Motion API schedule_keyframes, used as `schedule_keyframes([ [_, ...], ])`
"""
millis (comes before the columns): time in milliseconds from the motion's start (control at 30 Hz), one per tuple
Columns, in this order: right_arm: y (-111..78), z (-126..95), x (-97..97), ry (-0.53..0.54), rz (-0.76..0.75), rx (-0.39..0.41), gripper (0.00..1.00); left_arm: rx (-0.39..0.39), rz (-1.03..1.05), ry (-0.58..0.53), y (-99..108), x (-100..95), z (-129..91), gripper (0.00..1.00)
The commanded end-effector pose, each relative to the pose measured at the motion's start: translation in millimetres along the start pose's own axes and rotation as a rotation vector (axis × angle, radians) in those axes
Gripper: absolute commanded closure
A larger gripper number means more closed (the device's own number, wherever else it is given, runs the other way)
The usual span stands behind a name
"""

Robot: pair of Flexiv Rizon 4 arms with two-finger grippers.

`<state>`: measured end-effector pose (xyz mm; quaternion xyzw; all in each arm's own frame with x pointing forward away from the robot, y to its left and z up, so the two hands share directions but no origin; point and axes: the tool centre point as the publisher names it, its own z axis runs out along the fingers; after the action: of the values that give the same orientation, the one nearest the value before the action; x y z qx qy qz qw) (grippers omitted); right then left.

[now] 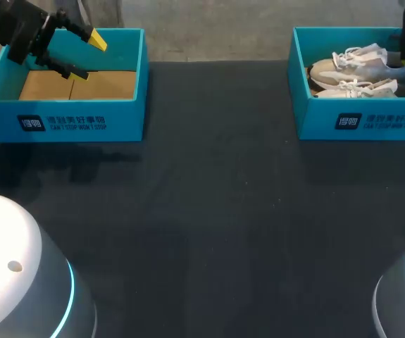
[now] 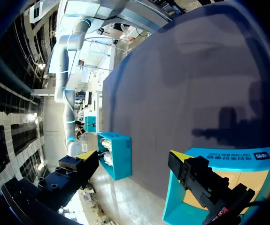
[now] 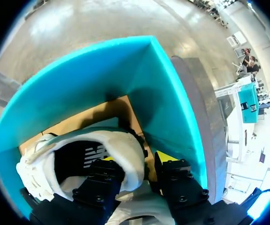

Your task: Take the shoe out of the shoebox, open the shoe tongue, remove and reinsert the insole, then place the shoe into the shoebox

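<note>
first step is in hand: getting the shoe [image 3: 95, 137] out of the shoebox [image 1: 357, 123], which sits at the far right of the table [image 1: 216, 211]. my right claw [image 3: 135, 158] is down inside that box and held narrow on the shoe's heel collar, one finger inside the opening and one outside against the back of the heel. from above, the shoe looks to be resting on the box floor, with a second shoe [image 1: 360, 89] lying just beside it on the near side (i take mine to be the farther one, but the arm hides the heel there).

my left claw [image 1: 82, 56] hovers over the other box [image 1: 75, 123] at the far left, spread wide and holding nothing. that box shows only its bare cardboard floor.

as i judge it, the next move is to open my right claw and draw it up out of the box, leaving the shoe there. the grip is on soft padding at one end. i'd go slowly and keep the claw from dragging the shoe along.
</note>
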<state>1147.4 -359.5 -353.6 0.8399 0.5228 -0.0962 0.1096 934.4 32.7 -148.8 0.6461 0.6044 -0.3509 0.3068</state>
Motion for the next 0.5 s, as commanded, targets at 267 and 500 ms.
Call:
schedule_keyframes([
  [267, -11.0, -37.8, -8.7, 0.027, 0.027, -0.038, 0.58, 0.0, 0.0, 0.003, 0.0, -0.3, -0.2, 0.0],
  [500, -28.4, -71.7, -11.9, 0.089, 0.034, -0.073, 0.56, 0.0, 0.0, 0.003, 0.0, -0.3, -0.2, 0.0],
])
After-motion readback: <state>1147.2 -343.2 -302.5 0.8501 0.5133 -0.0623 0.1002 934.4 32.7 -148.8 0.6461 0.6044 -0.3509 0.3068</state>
